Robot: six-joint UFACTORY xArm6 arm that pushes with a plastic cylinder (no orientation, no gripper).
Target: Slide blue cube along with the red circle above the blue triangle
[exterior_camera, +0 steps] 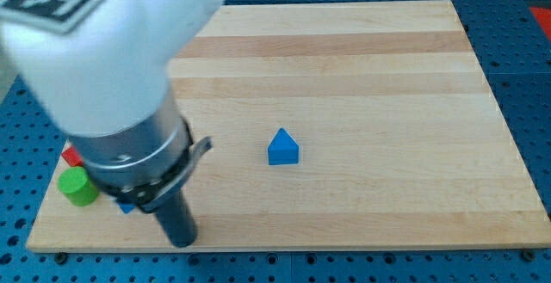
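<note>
Camera view: blue cube [126, 206] (mostly hidden) beside my tip [183, 242]

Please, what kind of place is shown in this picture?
Probably a robotics lab bench. A wooden board rests on a blue perforated table, an arm's dark rod ends in my tip near the bottom left, and small blocks lie about, such as a blue triangle and a green cylinder.

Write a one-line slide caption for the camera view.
My tip sits near the board's bottom-left blocks, largely hidden by the arm, far from the central blue triangle.
</note>
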